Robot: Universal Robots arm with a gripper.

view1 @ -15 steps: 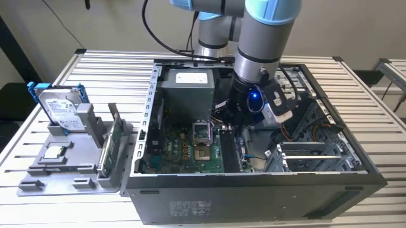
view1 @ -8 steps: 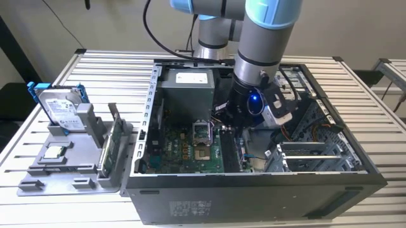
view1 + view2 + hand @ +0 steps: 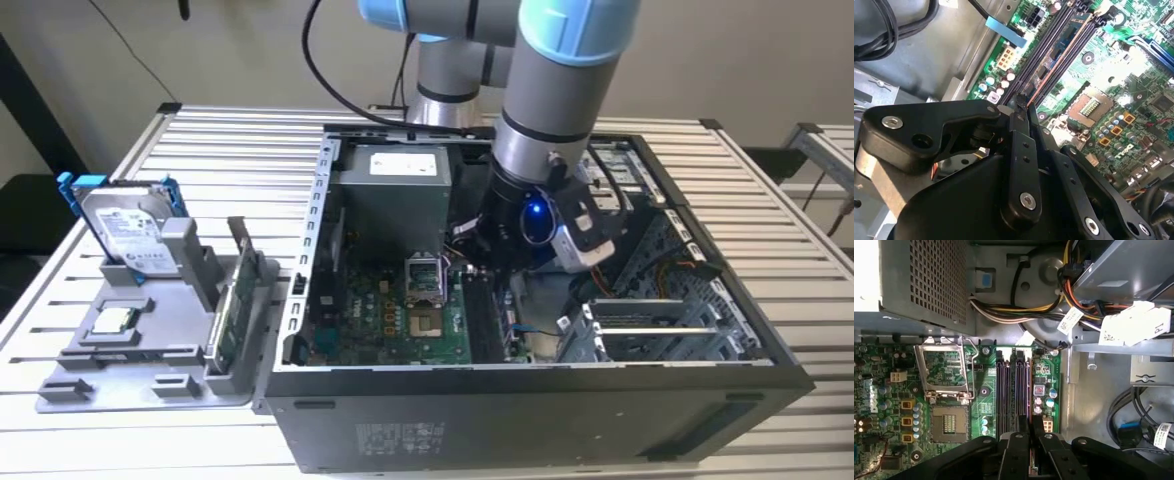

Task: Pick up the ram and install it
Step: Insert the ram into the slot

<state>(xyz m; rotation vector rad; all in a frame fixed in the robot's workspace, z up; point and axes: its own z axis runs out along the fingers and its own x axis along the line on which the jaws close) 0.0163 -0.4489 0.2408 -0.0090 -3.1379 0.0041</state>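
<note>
The ram [image 3: 1068, 41] is seen edge-on as a thin bluish-green stick with an orange-tinted rim. It is held upright and lined up lengthwise with the dark memory slots [image 3: 1013, 390] of the motherboard [image 3: 400, 322]. Whether its lower edge is already seated in a slot or only hovers just above it cannot be told. In the first wrist view the ram [image 3: 1030, 390] shows as a narrow line running along the outermost slot, away from the processor socket [image 3: 946, 371].

The middle of the stick is clamped between the fingers of the gripper [image 3: 1022, 103], which are closed on the ram. The grip is judged to be taken at the thin faces so that the contact edge is left free to meet the slot.

In the exterior view the gripper [image 3: 505, 262] is lowered into the open computer case [image 3: 534, 402], just right of the frame's centre, with the arm brought down from above so that the case walls and the power supply [image 3: 394, 185] are cleared.

At the exterior view's left, a grey holder [image 3: 120, 372] is placed on the tabletop [image 3: 227, 140]. A hard drive [image 3: 127, 228] and an upright green card [image 3: 230, 312] are stood in it, well apart from the work.
</note>
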